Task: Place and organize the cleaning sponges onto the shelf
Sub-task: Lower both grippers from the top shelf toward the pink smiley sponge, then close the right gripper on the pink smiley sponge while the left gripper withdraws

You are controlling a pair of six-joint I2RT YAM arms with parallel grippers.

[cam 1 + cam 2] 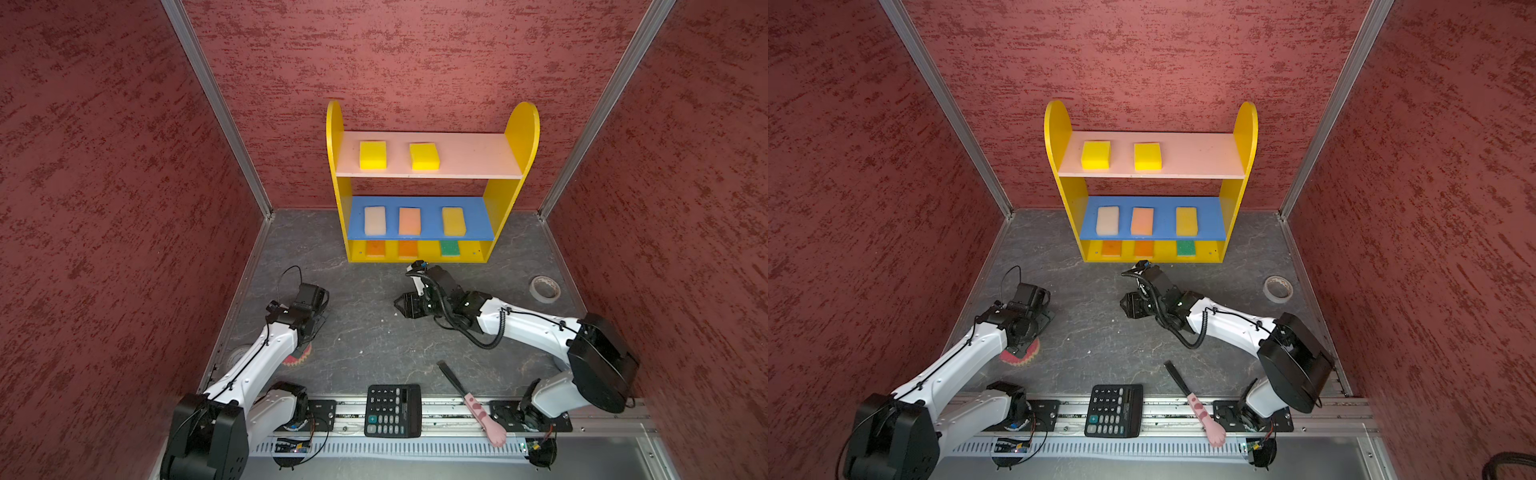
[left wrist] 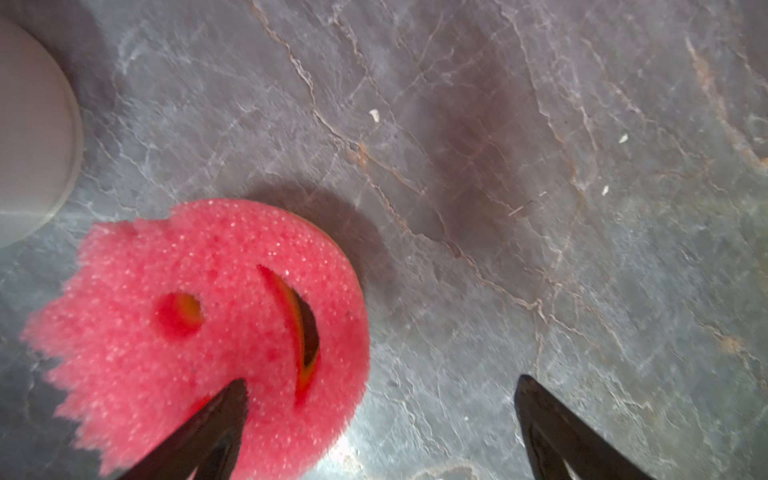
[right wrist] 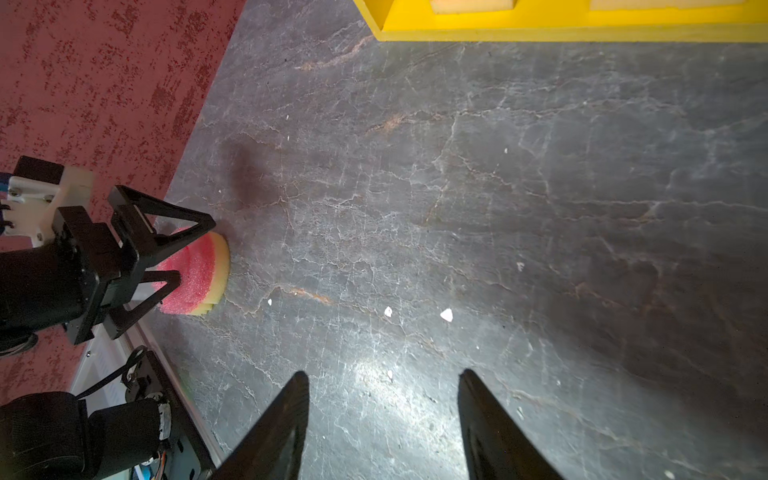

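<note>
In both top views we see the small three-tier shelf with yellow round-topped side panels [image 1: 521, 124] at the back of the dark grey marbled surface [image 1: 374, 340], carrying eight rectangular foam cleaning sponges [image 1: 372, 155]: two yellow on the pale pink top board, cream, peach and yellow on the blue middle board, two orange and one green on the yellow bottom board. The round pink scalloped-edge sponge [image 1: 299, 359] lies on the surface at the near left, partly under the left gripper [image 1: 311, 332]; the right gripper [image 1: 399, 306] hangs in front of the shelf. In the left wrist view we find the left gripper's jaws spread wide, one finger [image 2: 216, 419] over the pink sponge's edge, the other over bare surface. In the right wrist view the right gripper's jaws stand apart with only bare surface between them, and the pink sponge sits beneath the left gripper's fingers.
</note>
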